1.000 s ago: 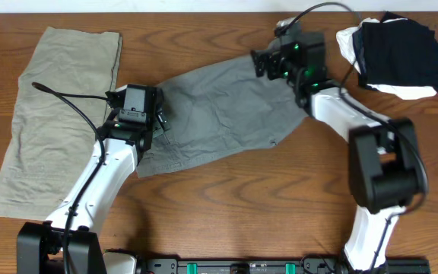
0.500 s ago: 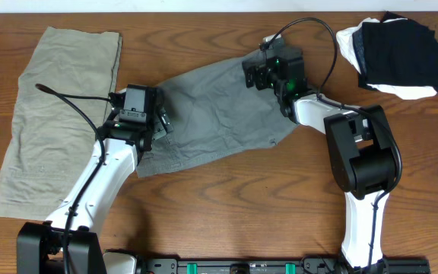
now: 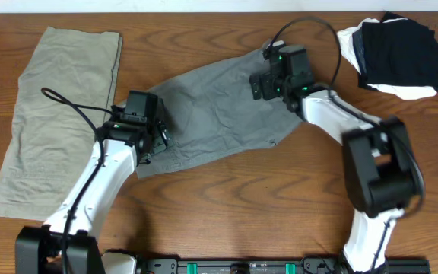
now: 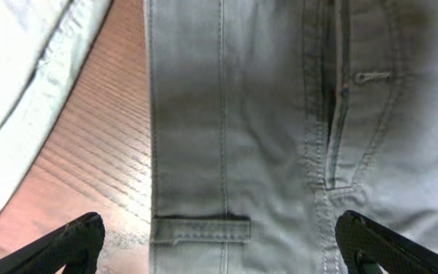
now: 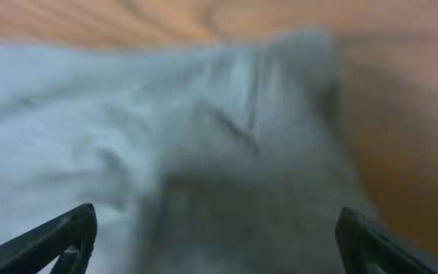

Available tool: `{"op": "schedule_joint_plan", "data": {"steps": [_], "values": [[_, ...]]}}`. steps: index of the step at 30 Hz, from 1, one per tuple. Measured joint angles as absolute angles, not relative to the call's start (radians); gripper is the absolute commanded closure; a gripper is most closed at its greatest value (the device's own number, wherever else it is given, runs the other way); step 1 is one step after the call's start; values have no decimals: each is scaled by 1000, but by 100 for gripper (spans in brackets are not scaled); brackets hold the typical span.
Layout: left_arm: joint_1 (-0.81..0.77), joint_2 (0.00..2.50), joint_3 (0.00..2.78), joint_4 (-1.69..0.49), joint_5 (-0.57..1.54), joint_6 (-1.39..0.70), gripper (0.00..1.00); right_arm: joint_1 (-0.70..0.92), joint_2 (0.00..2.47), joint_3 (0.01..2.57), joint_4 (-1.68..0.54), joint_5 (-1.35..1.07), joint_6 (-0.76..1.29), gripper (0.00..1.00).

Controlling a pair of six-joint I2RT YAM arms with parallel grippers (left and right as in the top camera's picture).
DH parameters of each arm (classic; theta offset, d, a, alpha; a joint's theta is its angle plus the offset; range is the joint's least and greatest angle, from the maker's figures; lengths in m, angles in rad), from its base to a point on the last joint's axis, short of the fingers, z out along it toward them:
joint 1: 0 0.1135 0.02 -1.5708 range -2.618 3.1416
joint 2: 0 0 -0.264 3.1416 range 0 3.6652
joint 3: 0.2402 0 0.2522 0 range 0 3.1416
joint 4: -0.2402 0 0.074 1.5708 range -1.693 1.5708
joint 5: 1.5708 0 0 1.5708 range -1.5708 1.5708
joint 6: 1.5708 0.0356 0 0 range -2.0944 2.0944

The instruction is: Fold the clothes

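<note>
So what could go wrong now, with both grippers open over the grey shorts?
1. The khaki garment lies close beside the shorts, so the left gripper might pinch it too.
2. The shorts are wrinkled under the right gripper; it may catch only a ridge, giving a crooked fold.

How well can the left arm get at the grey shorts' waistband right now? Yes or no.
Probably yes. The left gripper hangs open right above the grey shorts, with a belt loop framed between its fingertips and nothing covering it. The khaki garment lies off to the side.
</note>
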State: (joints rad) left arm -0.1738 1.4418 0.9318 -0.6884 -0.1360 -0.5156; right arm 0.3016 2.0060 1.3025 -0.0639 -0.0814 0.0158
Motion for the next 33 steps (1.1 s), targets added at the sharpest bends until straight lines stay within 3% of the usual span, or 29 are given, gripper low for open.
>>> {"op": "schedule_joint_plan", "data": {"steps": [2, 4, 5, 11, 14, 23, 33], "values": [[-173, 1414, 932, -691, -135, -516, 2, 301, 1956, 1310, -106, -81, 8, 41], [-167, 1392, 932, -692, -133, -515, 0, 302, 1943, 1317, -141, -83, 2, 90], [-162, 1385, 932, -692, -130, -514, 3, 301, 1945, 1318, -159, -83, 4, 97], [-106, 1388, 932, -692, -54, -474, 34, 301, 2013, 1315, -203, -97, 5, 99], [-75, 1388, 932, -691, -31, -461, 43, 301, 2030, 1314, -196, -99, 5, 99], [0, 1388, 932, -693, -14, -439, 44, 297, 2105, 1314, -161, -101, 5, 99], [6, 1476, 932, -675, 38, -405, 36, 297, 2120, 1315, -152, -104, 6, 99]]}}
